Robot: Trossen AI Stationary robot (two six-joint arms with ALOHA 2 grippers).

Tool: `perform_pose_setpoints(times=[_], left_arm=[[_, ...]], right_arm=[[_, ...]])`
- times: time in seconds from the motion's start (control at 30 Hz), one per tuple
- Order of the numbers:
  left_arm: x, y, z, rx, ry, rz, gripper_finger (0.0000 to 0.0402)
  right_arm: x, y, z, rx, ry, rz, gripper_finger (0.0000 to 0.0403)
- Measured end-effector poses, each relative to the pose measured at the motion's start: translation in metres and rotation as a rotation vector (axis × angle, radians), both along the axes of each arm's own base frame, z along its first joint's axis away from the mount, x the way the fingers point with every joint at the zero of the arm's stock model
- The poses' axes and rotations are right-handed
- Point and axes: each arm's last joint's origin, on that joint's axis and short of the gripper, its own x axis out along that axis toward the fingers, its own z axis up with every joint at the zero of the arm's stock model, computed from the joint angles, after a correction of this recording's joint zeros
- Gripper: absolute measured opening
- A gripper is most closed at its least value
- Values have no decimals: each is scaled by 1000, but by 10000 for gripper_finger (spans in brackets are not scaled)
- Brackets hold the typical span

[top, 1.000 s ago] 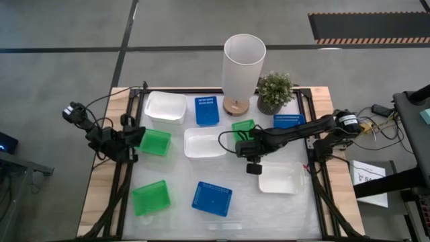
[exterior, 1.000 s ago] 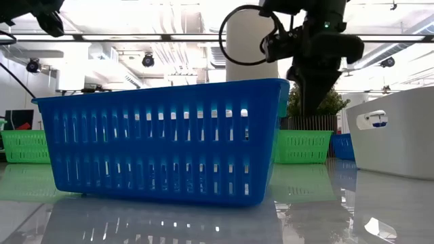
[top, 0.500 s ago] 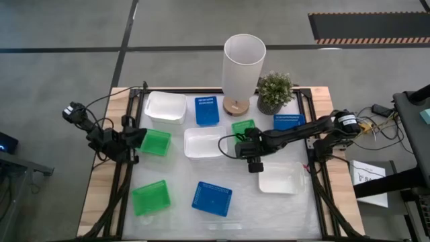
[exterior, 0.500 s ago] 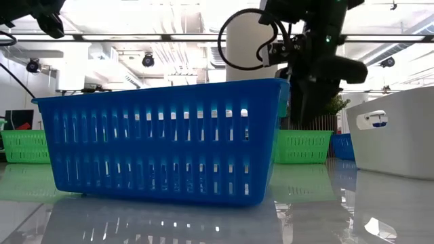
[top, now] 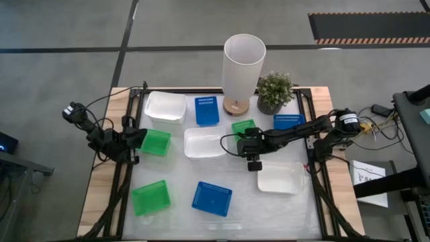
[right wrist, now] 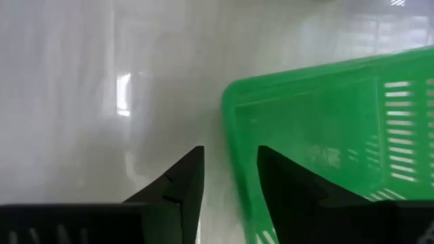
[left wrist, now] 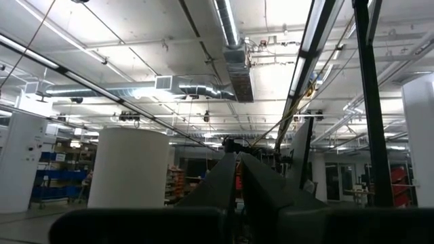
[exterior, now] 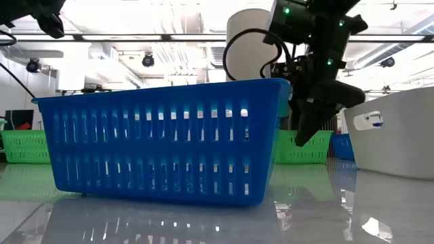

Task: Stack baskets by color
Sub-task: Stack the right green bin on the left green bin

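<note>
Baskets lie scattered over the glossy worktop [top: 235, 195], none of them stacked that I can see from above: a white one [top: 165, 107] at the far left, a blue one [top: 207, 111] next to it, a green one [top: 156, 142] by the left edge, a larger white one [top: 203, 142] in the middle, a small green one [top: 242, 126] just beyond the right arm's wrist, a blue one [top: 287, 121] partly under that arm, a white one [top: 280, 178] at the near right, and a green [top: 150, 197] and a blue [top: 211, 198] one along the near side. The right gripper [right wrist: 229, 173] hangs low over the middle of the worktop, between the small green basket and the near white one; its jaws stand a little apart, straddling the rim of the small green basket without clamping it. The left gripper [left wrist: 237, 166] waits at the left edge of the worktop beside the green basket there, raised and pointing level into the room, its jaws pressed together on nothing. A tall white cylinder lamp [top: 242, 64] and a potted plant [top: 275, 90] stand at the far edge. No brand or lettering can be read on any basket.
</note>
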Motion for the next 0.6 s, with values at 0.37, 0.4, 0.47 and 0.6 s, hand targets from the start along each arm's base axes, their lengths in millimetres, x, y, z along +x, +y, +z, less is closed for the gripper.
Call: perform_pose_setpoints(times=[0.37,0.4,0.47,0.6], left_arm=[[0,0,0,-5,-4,-2,8],[0,0,0,-15,-7,-9,8],[0,0,0,-23,-10,-13,8],[0,0,0,-23,-10,-14,8]], right_arm=[[-3,-7,-8,-35,6,17,98],[-3,-7,-8,-32,5,18,92],[-1,-7,-7,-32,-3,19,79],[0,-7,-5,-32,-6,25,43]])
